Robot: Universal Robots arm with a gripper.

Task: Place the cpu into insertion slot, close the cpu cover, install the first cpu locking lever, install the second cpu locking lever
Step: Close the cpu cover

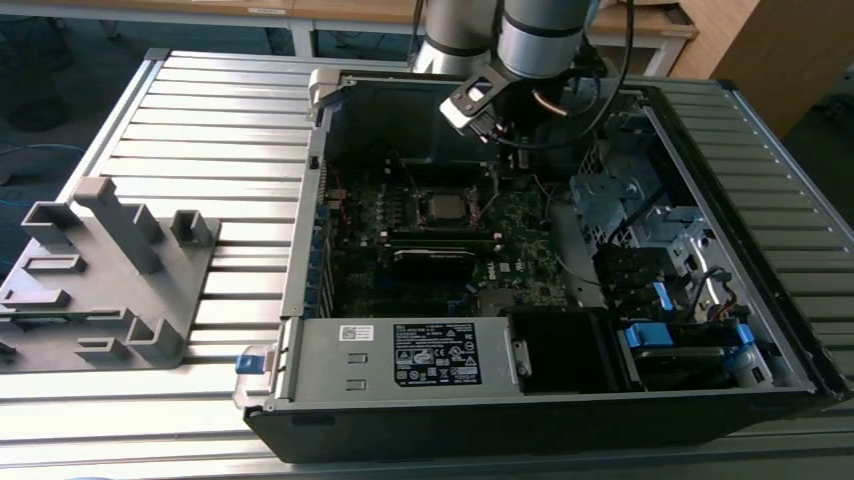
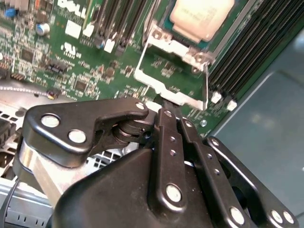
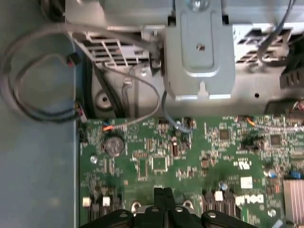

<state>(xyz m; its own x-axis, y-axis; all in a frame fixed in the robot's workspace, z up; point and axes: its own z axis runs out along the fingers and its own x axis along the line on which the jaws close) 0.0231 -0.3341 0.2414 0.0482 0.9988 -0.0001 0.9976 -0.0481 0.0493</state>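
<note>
The cpu (image 2: pixel 202 16), pale metallic and square, lies seated in the insertion slot (image 2: pixel 166 24) on the green motherboard; in the exterior view the cpu (image 1: pixel 447 207) sits mid-board inside the open case. The cpu cover (image 2: pixel 164 90), a silvery frame with a window, stands tilted up from the slot's edge, and green board shows through its window. My gripper (image 2: pixel 160 103) is shut, its tips right at the cover's free edge; I cannot tell if they touch it. In the first wrist view the fingers (image 3: pixel 164 199) are pressed together over the board. In the exterior view the gripper (image 1: pixel 511 142) hangs just behind the slot.
Long black memory slots (image 2: pixel 256 42) flank the socket. Grey cables (image 3: pixel 38 85), a metal bracket (image 3: pixel 199 47) and a coin battery (image 3: pixel 113 145) border the board. A drive bay with blue tabs (image 1: pixel 654 335), a power supply (image 1: pixel 400 360) and a grey fixture (image 1: pixel 107 270) on the table.
</note>
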